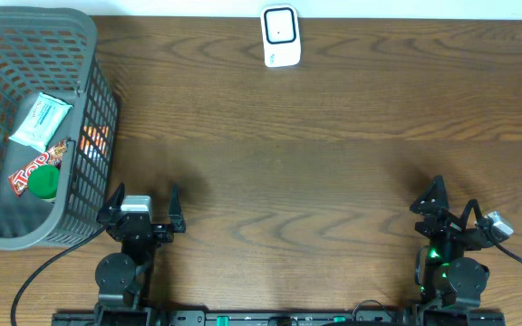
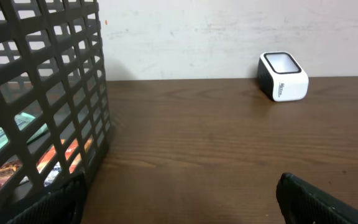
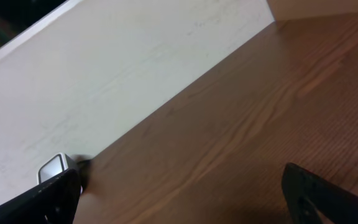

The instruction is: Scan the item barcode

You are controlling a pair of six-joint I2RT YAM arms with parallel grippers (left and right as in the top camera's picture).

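Observation:
A white barcode scanner [image 1: 280,36] stands at the table's far edge, also seen as the scanner [image 2: 283,76] in the left wrist view and the scanner [image 3: 56,168] low at the left of the right wrist view. Items lie in the grey basket [image 1: 80,54] at the left: a white-green packet [image 1: 39,120], a red wrapper [image 1: 24,175] and a green-lidded item [image 1: 43,184]. My left gripper [image 1: 143,206] stands open beside the basket's near right corner, nothing between its fingers. My right gripper [image 1: 449,208] stands open at the near right, empty.
The basket wall [image 2: 48,93] fills the left of the left wrist view, close to my left finger [image 2: 48,205]. A pale wall [image 3: 104,81] runs behind the table's far edge. Brown wooden table [image 1: 333,163] lies between the grippers and the scanner.

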